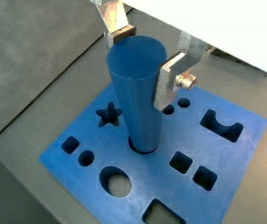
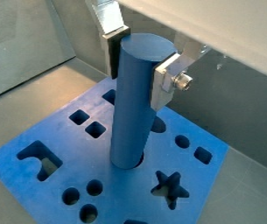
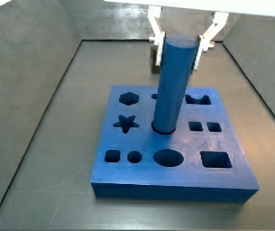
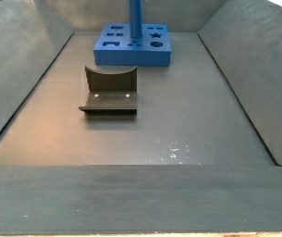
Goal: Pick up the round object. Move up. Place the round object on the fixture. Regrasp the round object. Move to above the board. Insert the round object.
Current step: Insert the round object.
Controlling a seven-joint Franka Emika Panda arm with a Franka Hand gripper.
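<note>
the floor (image 4: 143, 139) is dark grey and flat. a grey left wall (image 4: 19, 88) and a grey right wall (image 4: 244, 83) slope up at its sides. a far wall (image 3: 109, 25) stands at the back. a few small shiny spots (image 4: 174, 150) lie on the floor, near and a bit right.

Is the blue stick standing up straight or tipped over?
Upright: the round object stands in the board, the gripper holding its top.
</note>
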